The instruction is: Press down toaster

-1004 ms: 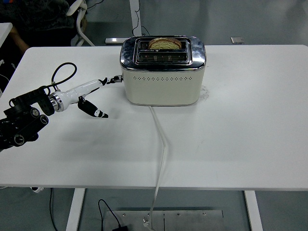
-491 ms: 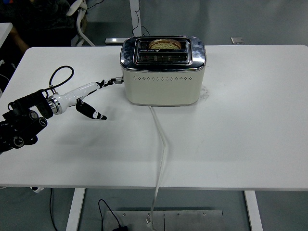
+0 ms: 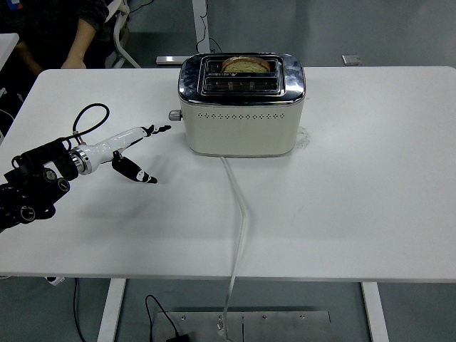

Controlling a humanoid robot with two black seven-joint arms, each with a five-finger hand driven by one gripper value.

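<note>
My left hand [image 3: 139,146] has drawn back from the toaster [image 3: 241,105] — a moment ago my fingertip sat at the lever knob [image 3: 173,115] on its left end, now there is a gap. Fingers spread, index forward, thumb hanging below, holding nothing. Toaster stands toward the table's [image 3: 370,185] far edge, middle. Bread [image 3: 245,64] shows in the back slot, still high — I judge the press hasn't latched; another go needed.
</note>
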